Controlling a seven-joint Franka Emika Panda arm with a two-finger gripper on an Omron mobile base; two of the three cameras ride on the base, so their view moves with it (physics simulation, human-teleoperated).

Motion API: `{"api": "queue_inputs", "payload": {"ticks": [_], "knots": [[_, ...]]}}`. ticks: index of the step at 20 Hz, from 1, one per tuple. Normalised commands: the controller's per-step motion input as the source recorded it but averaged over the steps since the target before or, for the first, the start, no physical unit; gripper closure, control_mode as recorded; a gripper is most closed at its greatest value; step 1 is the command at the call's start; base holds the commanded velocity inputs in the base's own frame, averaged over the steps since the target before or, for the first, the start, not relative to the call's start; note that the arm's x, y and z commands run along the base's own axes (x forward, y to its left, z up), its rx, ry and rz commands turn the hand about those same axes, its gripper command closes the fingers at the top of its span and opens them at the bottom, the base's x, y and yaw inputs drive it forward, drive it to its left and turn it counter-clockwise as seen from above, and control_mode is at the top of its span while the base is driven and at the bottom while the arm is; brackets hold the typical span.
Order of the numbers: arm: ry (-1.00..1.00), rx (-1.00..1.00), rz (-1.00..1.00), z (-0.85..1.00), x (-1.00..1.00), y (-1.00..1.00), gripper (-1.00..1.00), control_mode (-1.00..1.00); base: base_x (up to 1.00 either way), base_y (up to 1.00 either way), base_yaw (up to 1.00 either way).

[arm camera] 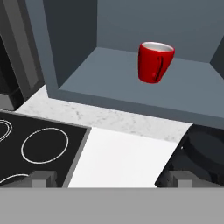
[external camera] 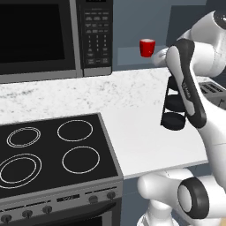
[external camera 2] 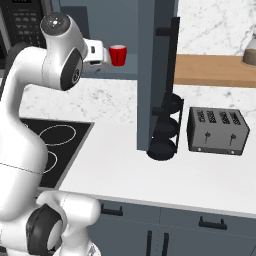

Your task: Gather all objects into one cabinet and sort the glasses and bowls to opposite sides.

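we see the small red cup [arm camera: 155, 62], glossy and tapering, standing upright on the flat matte floor of a slate-blue recess [arm camera: 100, 74], apart from its walls. our pincer [arm camera: 111, 178] hangs before the recess with its jaws spread wide, gripping nothing. below lies the white speckled stone counter [external camera: 132, 114], smooth, beside a black glass cooktop [external camera: 53, 150] ringed with thin white circles. a boxy dark four-slot toaster [external camera 2: 216, 131] sits on the counter. the microwave [external camera: 95, 31] keypad lettering is too small to read.
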Motion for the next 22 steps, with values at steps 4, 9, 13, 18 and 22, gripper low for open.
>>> {"api": "queue_inputs", "payload": {"ticks": [4, 9, 13, 18, 22], "knots": [[0.0, 0.0, 0.0, 0.0, 0.35, -0.04, -1.0, -1.0, 0.0, 0.0, 0.0], [0.0, 0.14, -0.05, 0.0, 0.36, -0.39, -1.0, -1.0, 0.0, 0.0, 0.0], [0.0, 0.1, -0.07, 0.0, 0.55, -0.11, -1.0, -1.0, 0.0, 0.0, 0.0], [0.0, 0.02, -0.02, -0.03, 0.31, -0.03, -1.0, -1.0, 0.0, 0.0, 0.0], [0.0, 0.0, 0.0, 0.0, 0.19, 0.0, -1.0, -1.0, 0.0, 0.0, 0.0]]}}
